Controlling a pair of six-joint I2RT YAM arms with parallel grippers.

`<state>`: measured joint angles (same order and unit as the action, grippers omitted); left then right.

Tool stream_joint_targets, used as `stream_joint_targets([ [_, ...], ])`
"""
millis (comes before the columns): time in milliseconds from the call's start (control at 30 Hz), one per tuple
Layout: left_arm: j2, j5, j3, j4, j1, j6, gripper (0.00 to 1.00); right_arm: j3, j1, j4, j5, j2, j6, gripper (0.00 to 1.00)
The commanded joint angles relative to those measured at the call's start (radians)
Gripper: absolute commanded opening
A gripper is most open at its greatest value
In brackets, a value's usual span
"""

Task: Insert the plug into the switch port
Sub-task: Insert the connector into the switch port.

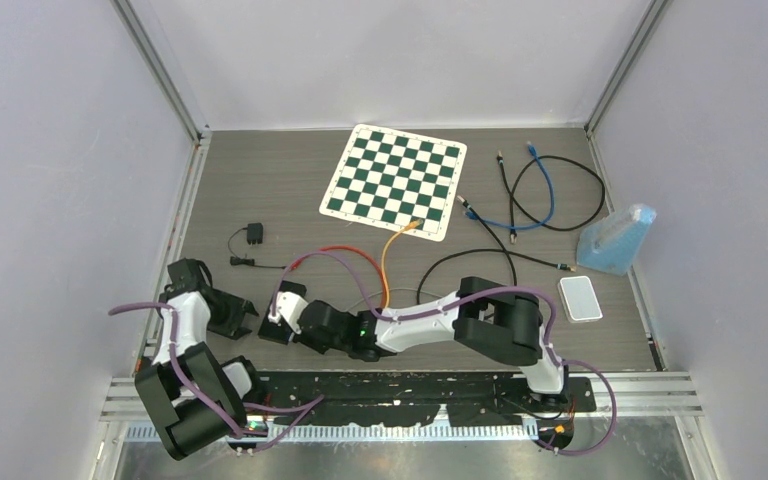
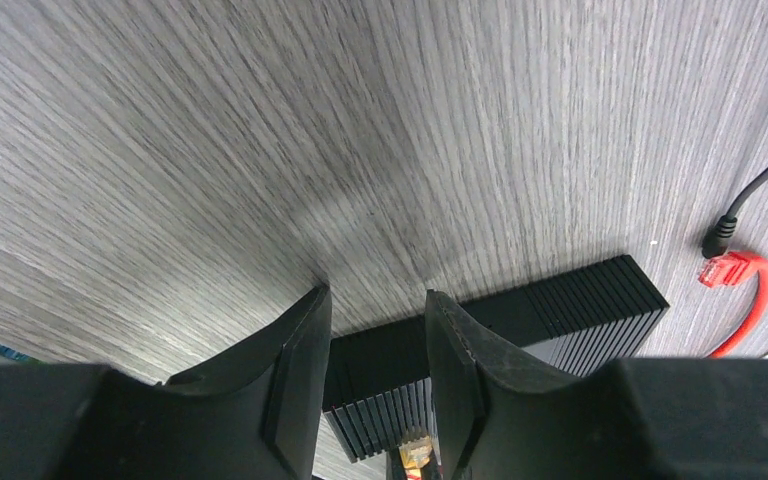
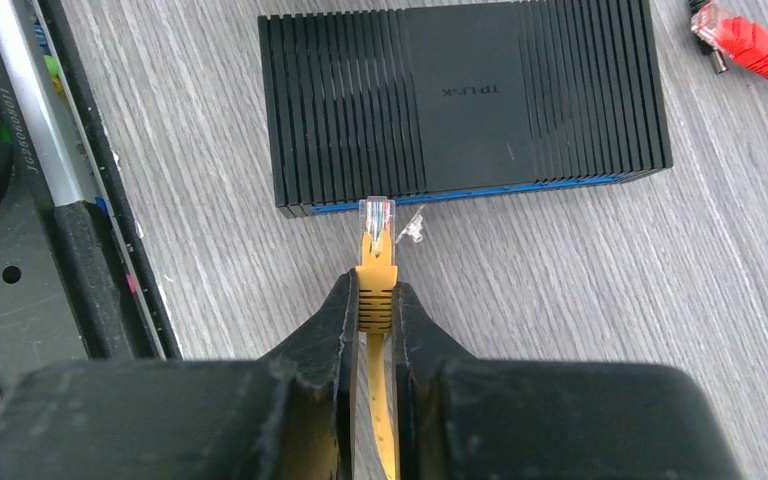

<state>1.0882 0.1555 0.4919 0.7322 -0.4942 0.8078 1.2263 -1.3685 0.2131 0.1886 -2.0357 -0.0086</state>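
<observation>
Right wrist view: the right gripper point(image 3: 372, 300) pinches the orange cable point(image 3: 382, 440) by its boot, just behind the clear plug point(image 3: 377, 215). The plug tip is at the blue port face of the black switch point(image 3: 460, 100); I cannot tell if it has entered. The switch lies flat on the table point(image 3: 560, 300) near its near edge, toward the left corner. The left gripper point(image 2: 375, 310) is spread, its fingers beside the switch. A red cable point(image 3: 750, 45) lies just beside the switch.

Lighting is bright and diffuse — the switch point(image 3: 460, 100) casts only a faint shadow. A pale sheen crosses the table point(image 2: 350, 215) in the left wrist view.
</observation>
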Motion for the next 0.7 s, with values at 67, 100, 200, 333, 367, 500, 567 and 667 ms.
stream_joint_targets([
  [67,-0.002,0.012,-0.033,-0.012,-0.009,0.007,0.41,0.028,-0.018,0.000,-0.009,0.005,0.034,0.05],
  [100,-0.001,0.016,-0.035,-0.014,-0.009,0.008,0.40,0.025,-0.020,-0.002,-0.010,0.009,0.030,0.05],
  [200,0.001,0.021,-0.035,-0.017,-0.009,0.008,0.40,0.031,-0.023,-0.032,-0.015,0.010,0.017,0.05],
  [333,0.002,0.015,-0.037,-0.017,-0.009,0.010,0.40,0.046,-0.024,-0.062,-0.034,0.001,0.015,0.05],
  [367,0.002,0.016,-0.039,-0.019,-0.009,0.011,0.40,0.052,-0.024,-0.072,-0.036,-0.004,0.015,0.05],
  [500,0.001,0.022,-0.046,-0.024,-0.009,0.016,0.40,0.053,-0.024,-0.074,-0.064,-0.011,0.016,0.05],
  [567,0.002,0.030,-0.048,-0.024,-0.009,0.015,0.40,0.051,-0.024,-0.063,-0.069,-0.013,0.022,0.05],
  [667,0.003,0.037,-0.055,-0.025,-0.008,0.014,0.40,0.072,-0.024,-0.058,-0.064,-0.030,0.027,0.05],
])
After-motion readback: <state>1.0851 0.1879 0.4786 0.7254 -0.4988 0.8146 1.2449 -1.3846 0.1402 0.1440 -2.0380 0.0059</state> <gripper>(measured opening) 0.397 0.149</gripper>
